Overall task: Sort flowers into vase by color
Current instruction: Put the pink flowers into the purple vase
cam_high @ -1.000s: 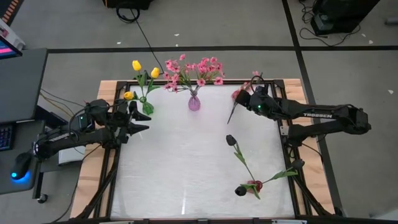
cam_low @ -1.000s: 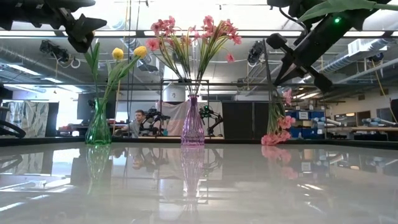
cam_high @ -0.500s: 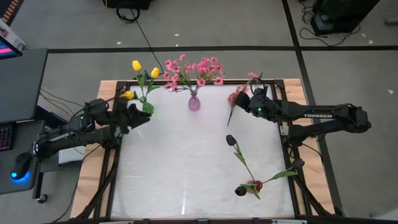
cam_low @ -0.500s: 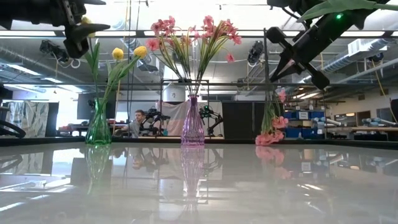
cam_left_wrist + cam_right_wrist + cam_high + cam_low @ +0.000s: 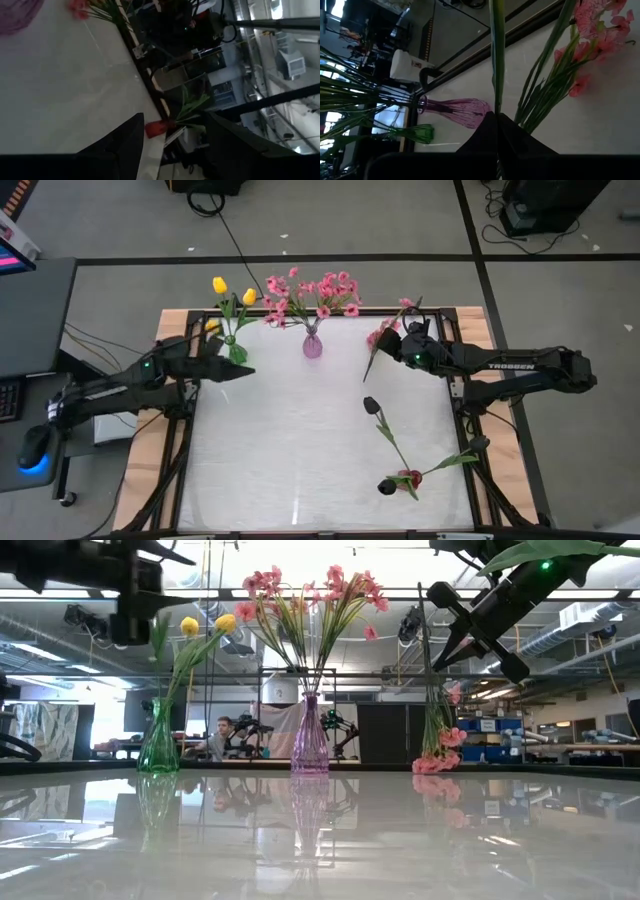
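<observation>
White tabletop [image 5: 300, 450] was seen from above. At upper right the right gripper [image 5: 408, 338] was pinched on a pink spray [image 5: 380, 335], stem near upright, blossoms hanging down toward the tabletop. Near the green vase [image 5: 236, 352], the left gripper [image 5: 235, 367] was held spread, empty.

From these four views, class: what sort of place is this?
Probably a robotics lab or workshop: bare ceiling ducts overhead, more robot arms on benches behind the table, and loose cables on the floor.

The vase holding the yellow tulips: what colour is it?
Green glass vase; the low view shows it best.
</observation>
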Robot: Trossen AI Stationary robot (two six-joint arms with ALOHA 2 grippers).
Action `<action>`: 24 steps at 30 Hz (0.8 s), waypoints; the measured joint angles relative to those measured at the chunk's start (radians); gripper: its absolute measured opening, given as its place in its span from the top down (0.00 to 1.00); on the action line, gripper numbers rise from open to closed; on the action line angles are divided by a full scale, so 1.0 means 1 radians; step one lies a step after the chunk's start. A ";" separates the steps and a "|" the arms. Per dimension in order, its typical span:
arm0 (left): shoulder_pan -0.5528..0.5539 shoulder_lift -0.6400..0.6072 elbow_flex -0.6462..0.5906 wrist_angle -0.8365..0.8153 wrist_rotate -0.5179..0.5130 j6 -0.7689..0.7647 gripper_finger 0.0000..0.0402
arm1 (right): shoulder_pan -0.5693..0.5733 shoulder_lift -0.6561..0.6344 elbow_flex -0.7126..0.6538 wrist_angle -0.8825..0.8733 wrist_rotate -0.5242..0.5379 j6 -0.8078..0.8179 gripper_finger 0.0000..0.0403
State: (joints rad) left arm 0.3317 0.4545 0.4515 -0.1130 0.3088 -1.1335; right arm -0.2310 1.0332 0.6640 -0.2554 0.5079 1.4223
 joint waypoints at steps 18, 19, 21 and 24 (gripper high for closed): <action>-0.124 0.507 0.000 0.636 -0.025 -0.207 0.46 | 0.002 0.000 0.000 0.068 -0.004 -0.056 0.99; -0.133 0.525 0.000 0.660 -0.035 -0.215 0.46 | 0.002 0.000 0.000 0.068 -0.006 -0.059 0.99; -0.149 0.564 0.000 0.708 -0.061 -0.233 0.46 | 0.002 0.000 0.000 0.069 -0.011 -0.064 0.99; -0.169 0.622 0.000 0.775 -0.094 -0.263 0.46 | 0.005 0.000 0.000 0.078 -0.017 -0.065 0.99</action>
State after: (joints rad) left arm 0.1629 1.0761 0.4515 0.6617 0.2149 -1.3966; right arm -0.2256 1.0336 0.6643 -0.1771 0.4910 1.3575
